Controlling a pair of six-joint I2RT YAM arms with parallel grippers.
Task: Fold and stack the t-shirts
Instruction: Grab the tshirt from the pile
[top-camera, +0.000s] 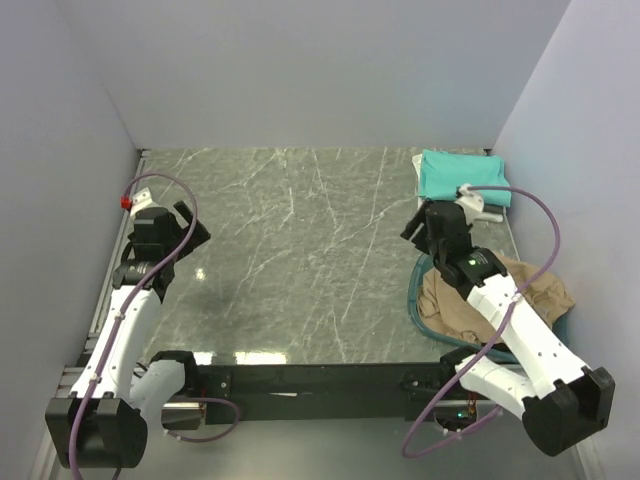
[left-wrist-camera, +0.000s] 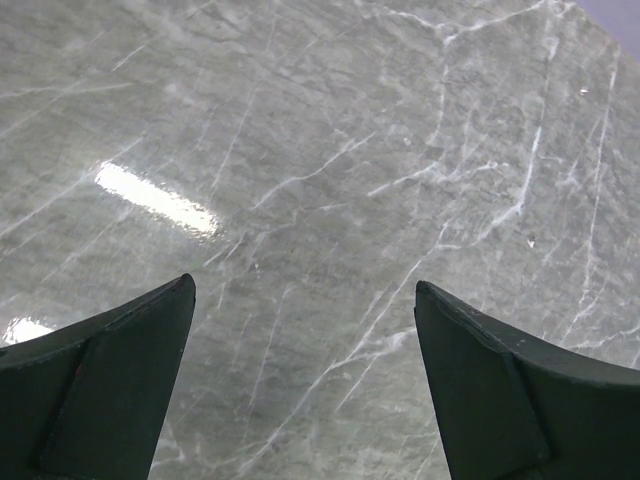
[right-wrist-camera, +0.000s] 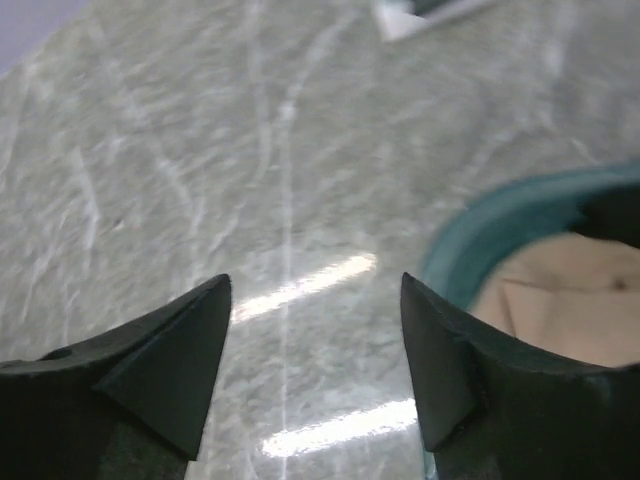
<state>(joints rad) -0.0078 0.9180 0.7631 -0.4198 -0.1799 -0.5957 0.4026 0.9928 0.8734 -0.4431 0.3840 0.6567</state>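
**Tan shirt heaped in the basin, teal shirt folded, both hands empty**

The tan t-shirt lies crumpled and unfolded in a round teal basin at the near right of the marble worktop, spilling over the basin's right rim. The right arm crosses over it. A teal t-shirt lies folded flat in the far right corner, with a white edge showing along its left side.

The right hand hovers over bare worktop just left of the basin's rim. Its fingers are spread well apart with nothing between them. The tan shirt is just beside it, down to its right, and the teal shirt is a little beyond it.

The left hand is at the far left, well apart from both shirts, fingers wide apart and holding nothing.
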